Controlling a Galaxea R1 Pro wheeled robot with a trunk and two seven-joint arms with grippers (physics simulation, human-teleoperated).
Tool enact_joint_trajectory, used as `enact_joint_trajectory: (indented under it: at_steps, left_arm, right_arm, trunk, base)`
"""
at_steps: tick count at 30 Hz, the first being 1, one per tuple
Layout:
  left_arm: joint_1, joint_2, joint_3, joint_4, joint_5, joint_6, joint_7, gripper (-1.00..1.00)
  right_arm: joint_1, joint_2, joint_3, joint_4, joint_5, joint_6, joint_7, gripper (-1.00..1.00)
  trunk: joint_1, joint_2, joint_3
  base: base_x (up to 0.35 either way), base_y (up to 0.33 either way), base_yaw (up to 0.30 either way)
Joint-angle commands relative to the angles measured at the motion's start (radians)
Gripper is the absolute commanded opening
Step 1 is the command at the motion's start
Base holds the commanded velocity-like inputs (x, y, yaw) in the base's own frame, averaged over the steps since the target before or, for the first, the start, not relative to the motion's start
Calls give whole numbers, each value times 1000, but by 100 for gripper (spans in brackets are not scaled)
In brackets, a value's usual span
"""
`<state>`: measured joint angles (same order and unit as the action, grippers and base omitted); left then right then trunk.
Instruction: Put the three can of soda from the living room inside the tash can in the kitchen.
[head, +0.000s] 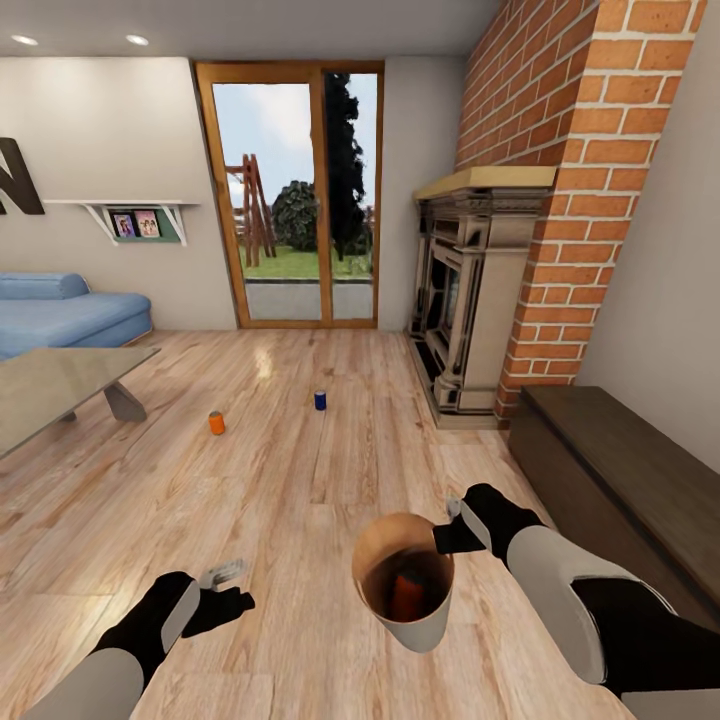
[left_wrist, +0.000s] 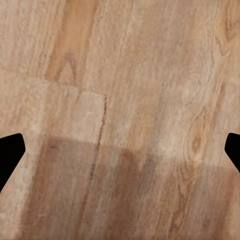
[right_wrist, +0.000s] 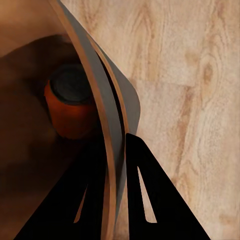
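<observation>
Grey tapered bin with tan inside (head: 403, 585) is gripped by its rim between the closed right gripper (right_wrist: 116, 150); an orange can (right_wrist: 70, 105) lies inside. Beyond the bin, another orange can (head: 216, 423) and a blue can (head: 320, 400) stand on the wooden floor (head: 300, 470). The left gripper (left_wrist: 120, 150) is spread wide, empty.

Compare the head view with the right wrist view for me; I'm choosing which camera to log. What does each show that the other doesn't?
Head view alone: an orange can and a blue can standing apart on the floor, the sofa, table, glass doors, fireplace, and the open left end effector.

Right wrist view alone: a close look at the fingers pinching the bin's wall, one inside, one outside.

Both: the bin, the orange can inside it, the right end effector and the floor.
</observation>
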<state>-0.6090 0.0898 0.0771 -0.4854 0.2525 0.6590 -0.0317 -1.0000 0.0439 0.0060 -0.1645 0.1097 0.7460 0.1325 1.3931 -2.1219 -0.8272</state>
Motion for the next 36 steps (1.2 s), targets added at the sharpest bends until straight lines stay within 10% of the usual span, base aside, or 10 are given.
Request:
enact_joint_trajectory:
  at_steps: [1, 36]
  left_arm:
    - [0, -1, -1, 1, 0, -1, 1, 100]
    - [0, -1, -2, 5, -1, -25, 1, 100]
  right_arm:
    - [5, 0, -9, -1, -14, 0, 4, -100]
    - [70, -16, -10, -32, -10, -42, 1, -100]
  trunk:
    - [0, 0, 0]
    - [0, 0, 0]
  base:
    - [0, 0, 0]
    - [76, 33, 0]
